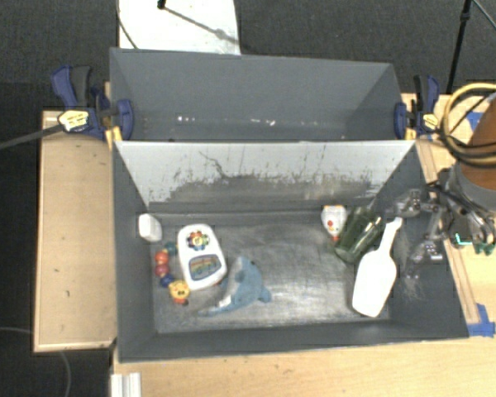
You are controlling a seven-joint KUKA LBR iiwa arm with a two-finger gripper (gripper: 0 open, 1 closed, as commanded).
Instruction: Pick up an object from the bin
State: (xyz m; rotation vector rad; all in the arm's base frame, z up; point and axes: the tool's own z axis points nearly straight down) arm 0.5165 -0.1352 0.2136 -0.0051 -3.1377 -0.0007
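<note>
Tool (422,242) beside white spatula (374,279), green bottle (355,235) part-hidden

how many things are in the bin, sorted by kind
bottles: 1, a dark green bottle
utensils: 1, a white spatula
toys: 3, a white toy phone, a string of coloured beads and a blue plush fish
small pieces: 2, a white block and a white-and-orange piece
total: 7
</note>
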